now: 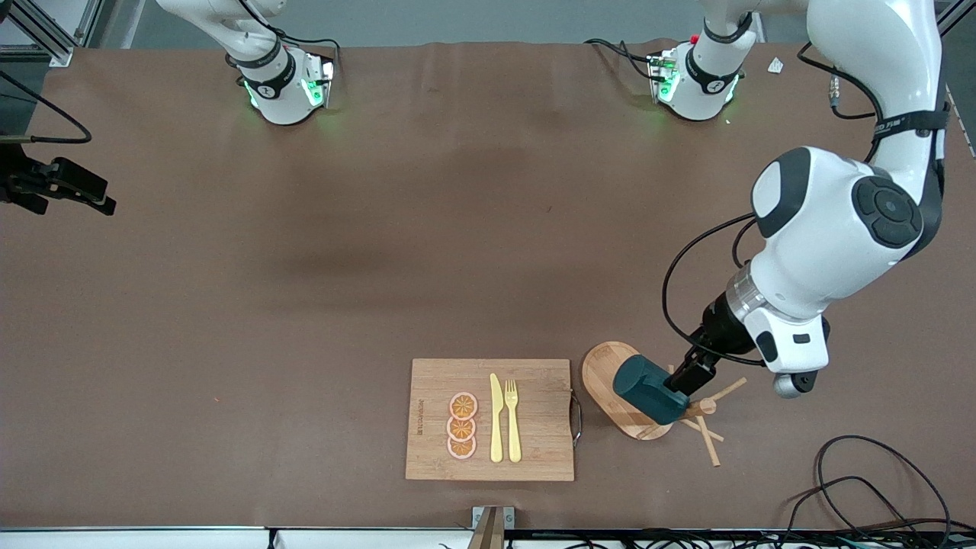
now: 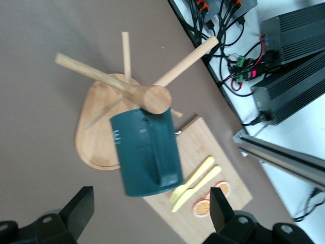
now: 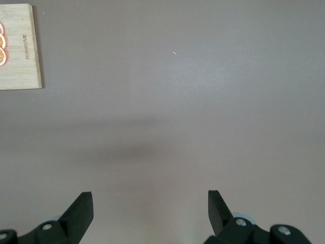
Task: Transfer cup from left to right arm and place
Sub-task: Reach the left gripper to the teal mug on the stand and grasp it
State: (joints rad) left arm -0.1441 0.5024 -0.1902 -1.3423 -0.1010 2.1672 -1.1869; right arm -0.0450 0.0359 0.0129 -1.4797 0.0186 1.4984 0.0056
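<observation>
The dark teal cup [image 1: 646, 389] hangs tilted on a peg of a wooden mug tree [image 1: 705, 406] that stands on an oval wooden tray [image 1: 606, 374]. In the left wrist view the cup [image 2: 147, 155] shows with its handle toward the camera, just under the tree's round top [image 2: 155, 99]. My left gripper [image 1: 690, 376] is beside the cup, over the tree. Its fingers are open [image 2: 151, 206] with the cup's end just ahead of the tips, not gripped. My right gripper [image 3: 150, 208] is open and empty, waiting high over bare table toward the right arm's end.
A wooden cutting board [image 1: 489, 419] with three orange slices [image 1: 462, 425], a yellow knife [image 1: 496, 418] and a yellow fork [image 1: 512, 419] lies beside the tray, toward the right arm's end. Black cables [image 1: 877, 488] lie near the front edge at the left arm's end.
</observation>
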